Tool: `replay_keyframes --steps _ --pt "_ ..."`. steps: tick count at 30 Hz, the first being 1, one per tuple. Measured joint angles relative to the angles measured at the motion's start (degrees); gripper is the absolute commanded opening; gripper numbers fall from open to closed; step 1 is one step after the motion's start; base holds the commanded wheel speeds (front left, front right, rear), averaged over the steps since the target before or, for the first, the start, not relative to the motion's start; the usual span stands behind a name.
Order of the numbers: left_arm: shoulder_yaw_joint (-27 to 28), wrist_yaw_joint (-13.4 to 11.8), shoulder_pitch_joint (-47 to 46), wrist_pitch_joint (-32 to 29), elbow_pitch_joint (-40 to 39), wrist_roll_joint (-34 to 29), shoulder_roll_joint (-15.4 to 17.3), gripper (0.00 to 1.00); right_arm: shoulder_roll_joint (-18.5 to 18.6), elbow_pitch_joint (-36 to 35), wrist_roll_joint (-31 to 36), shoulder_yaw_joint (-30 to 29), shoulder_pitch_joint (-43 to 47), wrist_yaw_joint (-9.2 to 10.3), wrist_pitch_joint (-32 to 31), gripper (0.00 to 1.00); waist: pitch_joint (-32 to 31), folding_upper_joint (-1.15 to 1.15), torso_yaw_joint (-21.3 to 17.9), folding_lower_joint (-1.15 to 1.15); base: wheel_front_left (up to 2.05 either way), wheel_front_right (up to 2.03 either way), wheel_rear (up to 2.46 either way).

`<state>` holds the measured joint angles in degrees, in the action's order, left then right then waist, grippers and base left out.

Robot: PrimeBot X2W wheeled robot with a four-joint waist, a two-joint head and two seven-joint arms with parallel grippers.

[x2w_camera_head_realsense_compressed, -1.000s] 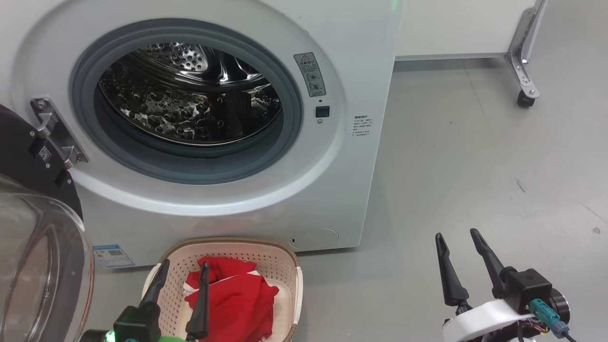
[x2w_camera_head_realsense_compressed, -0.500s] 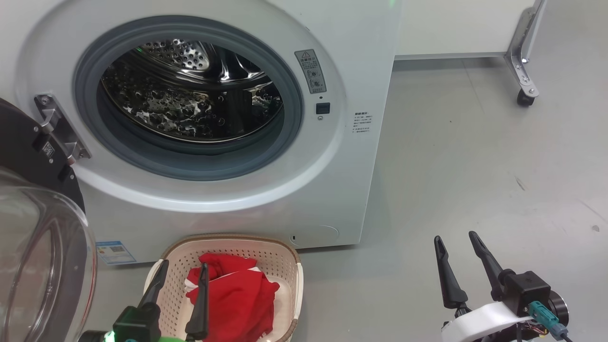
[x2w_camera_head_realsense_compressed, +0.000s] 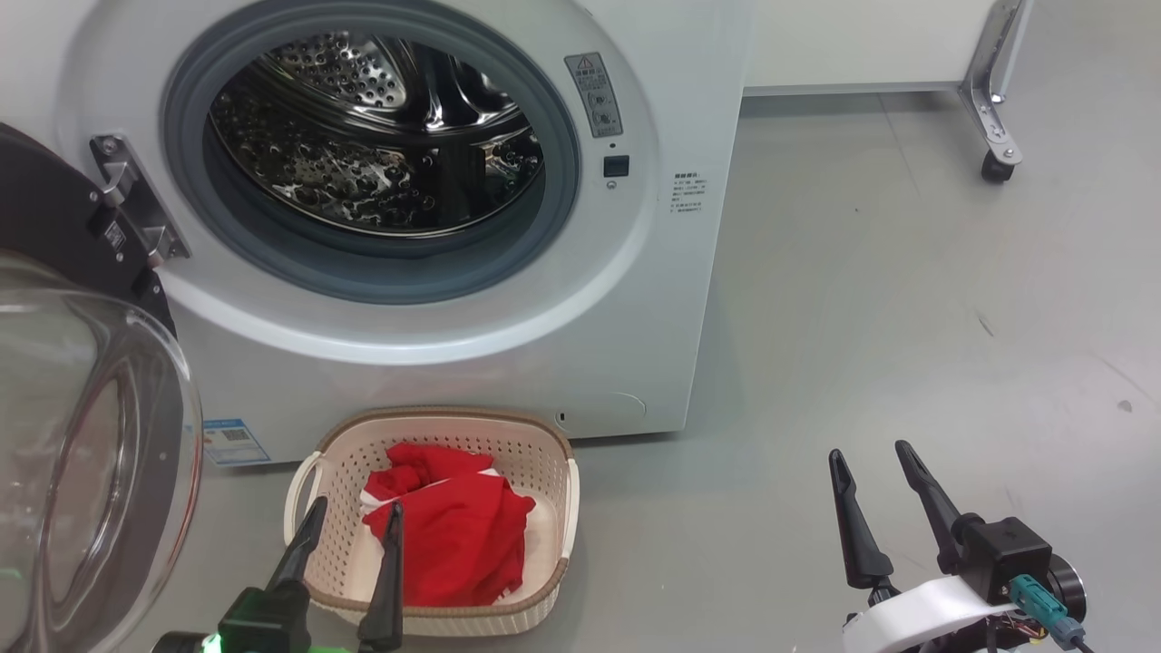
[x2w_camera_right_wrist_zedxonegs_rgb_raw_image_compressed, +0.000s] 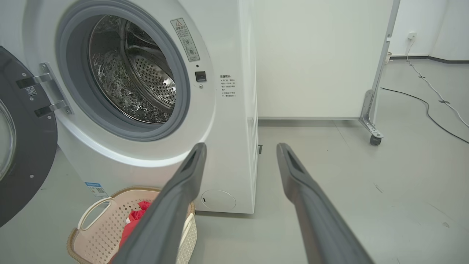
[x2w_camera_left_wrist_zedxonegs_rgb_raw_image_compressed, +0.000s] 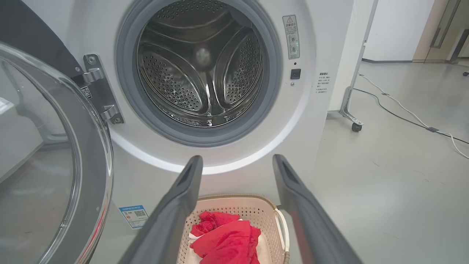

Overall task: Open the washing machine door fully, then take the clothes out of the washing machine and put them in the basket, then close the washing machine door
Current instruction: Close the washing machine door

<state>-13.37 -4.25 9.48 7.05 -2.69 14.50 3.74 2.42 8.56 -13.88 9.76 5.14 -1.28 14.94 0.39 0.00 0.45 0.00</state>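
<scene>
The white washing machine [x2w_camera_head_realsense_compressed: 671,299] stands with its steel drum [x2w_camera_head_realsense_compressed: 381,136] bare inside. Its door [x2w_camera_head_realsense_compressed: 91,435] hangs swung wide at the left, glass bowl facing me, hinge [x2w_camera_head_realsense_compressed: 136,213] at the machine's front. On the floor below sits the cream basket [x2w_camera_head_realsense_compressed: 435,423] holding the red clothes [x2w_camera_head_realsense_compressed: 453,535]. My left gripper [x2w_camera_head_realsense_compressed: 356,511] is open at the basket's near rim, nothing between its fingers. My right gripper [x2w_camera_head_realsense_compressed: 866,451] stands open over bare floor to the right. In the left wrist view the drum [x2w_camera_left_wrist_zedxonegs_rgb_raw_image_compressed: 201,69], the basket [x2w_camera_left_wrist_zedxonegs_rgb_raw_image_compressed: 234,201] and the clothes [x2w_camera_left_wrist_zedxonegs_rgb_raw_image_compressed: 227,238] show past the left gripper [x2w_camera_left_wrist_zedxonegs_rgb_raw_image_compressed: 236,161].
A white panel on a caster leg [x2w_camera_head_realsense_compressed: 993,109] stands at the back right. Grey floor [x2w_camera_head_realsense_compressed: 907,317] stretches right of the machine. A cable [x2w_camera_right_wrist_zedxonegs_rgb_raw_image_compressed: 428,106] runs along the floor far right. A blue label [x2w_camera_head_realsense_compressed: 234,440] sits low on the machine.
The camera has moved, so the machine and basket sit higher in the picture and more of the basket shows. Both grippers keep their places and stay open.
</scene>
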Motion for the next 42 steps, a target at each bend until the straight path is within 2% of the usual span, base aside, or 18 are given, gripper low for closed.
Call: replay_keyframes --steps 18,42 --pt "0.0 0.0 0.0 -0.3 -1.5 0.0 0.3 1.0 0.0 -0.2 0.0 0.0 0.0 0.0 0.0 1.0 0.2 0.0 -0.2 0.0 -0.66 0.66 0.0" --pt "0.0 -0.1 0.2 -0.4 -1.9 0.0 0.3 1.0 0.0 -0.2 0.0 -0.2 0.0 0.03 0.0 1.0 0.0 0.0 0.3 0.0 -0.04 0.04 0.0"
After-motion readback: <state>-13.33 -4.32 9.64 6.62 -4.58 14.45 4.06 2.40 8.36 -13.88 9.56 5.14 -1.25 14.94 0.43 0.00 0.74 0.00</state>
